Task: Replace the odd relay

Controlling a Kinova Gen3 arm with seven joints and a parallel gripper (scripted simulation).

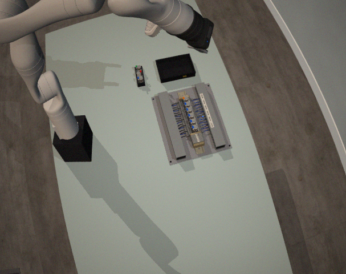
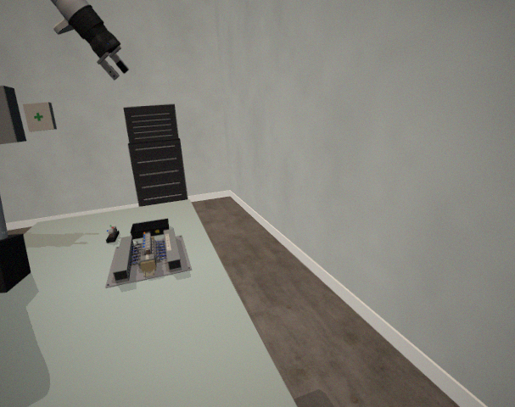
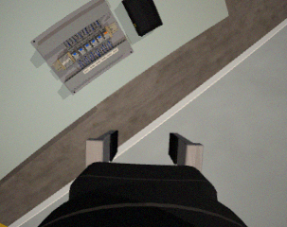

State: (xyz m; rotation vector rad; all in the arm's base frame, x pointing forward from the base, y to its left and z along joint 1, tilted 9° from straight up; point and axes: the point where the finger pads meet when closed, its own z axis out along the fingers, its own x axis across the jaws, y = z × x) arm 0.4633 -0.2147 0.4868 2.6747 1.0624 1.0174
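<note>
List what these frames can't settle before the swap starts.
- Relay row, top view: too small to judge seating height or tilt.
- Spare holder, top view: button colours show, but how the spares sit is too small to tell.
- Black tray, all views: the inside is too dark to see.
- Claw, top view: fingers mostly hidden under the wrist.
- Panel label strip: unreadable.

Table smooth, faintly glossy; floor wood-grained; tray matt black.
</note>
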